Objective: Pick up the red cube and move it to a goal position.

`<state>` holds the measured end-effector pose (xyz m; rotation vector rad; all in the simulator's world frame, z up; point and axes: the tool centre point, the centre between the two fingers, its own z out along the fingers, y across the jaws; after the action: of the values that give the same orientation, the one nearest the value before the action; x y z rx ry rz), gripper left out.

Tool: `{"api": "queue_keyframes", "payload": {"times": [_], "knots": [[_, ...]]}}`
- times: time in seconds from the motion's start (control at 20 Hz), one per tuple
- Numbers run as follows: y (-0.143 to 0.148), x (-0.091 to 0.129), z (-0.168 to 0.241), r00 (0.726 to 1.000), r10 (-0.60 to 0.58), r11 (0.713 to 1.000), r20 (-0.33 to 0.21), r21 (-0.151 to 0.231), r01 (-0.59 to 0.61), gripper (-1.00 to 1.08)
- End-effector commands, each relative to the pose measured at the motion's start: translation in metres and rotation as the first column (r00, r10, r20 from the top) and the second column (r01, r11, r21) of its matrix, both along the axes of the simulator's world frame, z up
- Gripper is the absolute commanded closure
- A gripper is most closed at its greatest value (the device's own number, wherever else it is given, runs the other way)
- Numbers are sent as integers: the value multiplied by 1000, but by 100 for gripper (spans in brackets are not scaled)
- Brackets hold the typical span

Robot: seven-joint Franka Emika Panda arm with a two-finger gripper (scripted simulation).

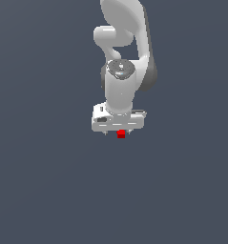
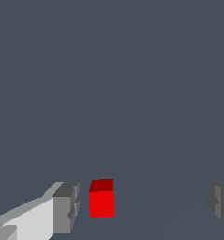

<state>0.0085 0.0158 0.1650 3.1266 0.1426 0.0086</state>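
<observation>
Item: red cube (image 2: 101,198), low between your fingers (image 2: 66,208), which are spread wide and empty. It lies off-centre, close by one. Risk: that finger nudges it before closing.

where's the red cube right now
The red cube sits between the open gripper's fingers, much nearer one finger. In the exterior view it shows just under the gripper.

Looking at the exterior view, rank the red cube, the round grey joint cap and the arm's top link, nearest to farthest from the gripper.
1. Red cube: right at the gripper, between its open fingers, not yet gripped.
2. Round grey joint cap: above the gripper, on the wrist column.
3. Top link: highest in the view, at the upper edge.
</observation>
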Motion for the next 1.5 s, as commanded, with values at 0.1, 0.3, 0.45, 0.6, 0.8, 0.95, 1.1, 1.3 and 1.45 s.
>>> {"api": "queue_keyframes", "payload": {"times": [0.1,0.3,0.45,0.6,0.8,0.95,1.1,1.3,1.45], "knots": [[0,-1,-1,1000,0,1000,0,0,0,-92],[1,-5,-8,1000,3,1000,0,1,-3,-92],[3,-12,-18,1000,6,1000,-1,1,-6,-92],[6,-21,-32,1000,11,1000,-1,3,-11,-92],[11,-38,-57,1000,20,1000,-3,5,-20,-92],[15,-52,-80,1000,27,1000,-3,7,-27,-92],[18,-65,-100,999,34,999,-4,8,-34,-92],[22,-78,-122,999,41,999,-5,10,-41,-92],[24,-85,-133,999,45,999,-6,11,-45,-92]]}}
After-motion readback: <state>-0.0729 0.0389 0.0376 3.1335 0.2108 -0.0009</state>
